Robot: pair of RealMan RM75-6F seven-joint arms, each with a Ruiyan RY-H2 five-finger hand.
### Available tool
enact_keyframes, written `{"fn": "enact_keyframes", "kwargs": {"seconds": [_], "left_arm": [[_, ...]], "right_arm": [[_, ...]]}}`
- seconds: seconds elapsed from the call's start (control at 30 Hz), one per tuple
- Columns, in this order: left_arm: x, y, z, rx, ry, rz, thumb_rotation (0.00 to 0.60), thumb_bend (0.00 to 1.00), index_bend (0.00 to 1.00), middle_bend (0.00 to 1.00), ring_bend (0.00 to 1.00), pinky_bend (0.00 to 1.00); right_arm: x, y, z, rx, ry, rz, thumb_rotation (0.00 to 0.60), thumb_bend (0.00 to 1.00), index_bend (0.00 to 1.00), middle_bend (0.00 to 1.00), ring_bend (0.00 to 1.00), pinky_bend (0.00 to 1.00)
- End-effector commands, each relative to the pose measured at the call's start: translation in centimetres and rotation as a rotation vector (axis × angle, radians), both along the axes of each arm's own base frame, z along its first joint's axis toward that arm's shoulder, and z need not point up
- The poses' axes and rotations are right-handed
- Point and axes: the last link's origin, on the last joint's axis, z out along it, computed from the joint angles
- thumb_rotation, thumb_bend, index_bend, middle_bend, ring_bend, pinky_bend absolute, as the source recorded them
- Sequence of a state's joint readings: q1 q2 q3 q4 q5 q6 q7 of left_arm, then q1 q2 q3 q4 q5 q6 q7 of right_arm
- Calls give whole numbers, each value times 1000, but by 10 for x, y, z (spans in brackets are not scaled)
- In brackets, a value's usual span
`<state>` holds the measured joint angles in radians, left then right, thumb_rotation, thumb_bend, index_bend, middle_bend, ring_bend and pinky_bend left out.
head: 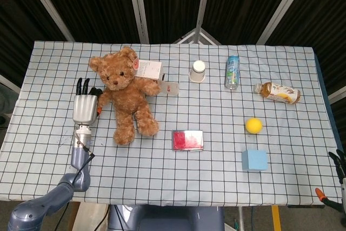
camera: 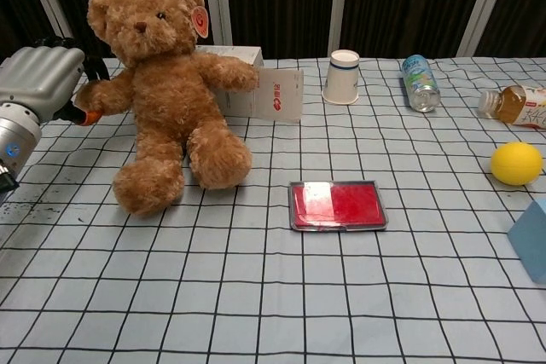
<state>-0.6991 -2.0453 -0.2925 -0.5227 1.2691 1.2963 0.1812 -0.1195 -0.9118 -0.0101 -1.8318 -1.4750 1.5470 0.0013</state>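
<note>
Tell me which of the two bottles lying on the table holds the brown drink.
The tea bottle nearest the table's right edge: brown liquid, white-and-yellow label. The other bottle, beside the paper cup, has a blue-green label and looks clear.

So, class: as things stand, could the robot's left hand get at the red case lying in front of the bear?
Probably not yet. The left hand is gripping the teddy bear by its arm, and the bear sits between it and the red case.
</note>
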Motion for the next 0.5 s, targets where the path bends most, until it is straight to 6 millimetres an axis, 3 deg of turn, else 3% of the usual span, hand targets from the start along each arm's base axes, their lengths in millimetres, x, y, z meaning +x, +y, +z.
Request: {"fn": "enact_keyframes", "kwargs": {"seconds": [0.03, 0.27, 0.5], "left_arm": [[12, 3, -1, 8, -16, -38, 600, 496, 503, 416, 105, 0], [41, 3, -6, 24, -39, -116, 600, 496, 497, 415, 106, 0], [44, -2, -11, 12, -17, -125, 600, 495, 501, 416, 105, 0]], "right_arm": [[0, 0, -1, 1, 1, -1, 600, 218, 108, 61, 73, 0], [0, 0, -1, 5, 2, -2, 600, 218, 108, 61, 73, 0], [1, 0, 0, -1, -1, -1, 600, 217, 108, 61, 73, 0]]}}
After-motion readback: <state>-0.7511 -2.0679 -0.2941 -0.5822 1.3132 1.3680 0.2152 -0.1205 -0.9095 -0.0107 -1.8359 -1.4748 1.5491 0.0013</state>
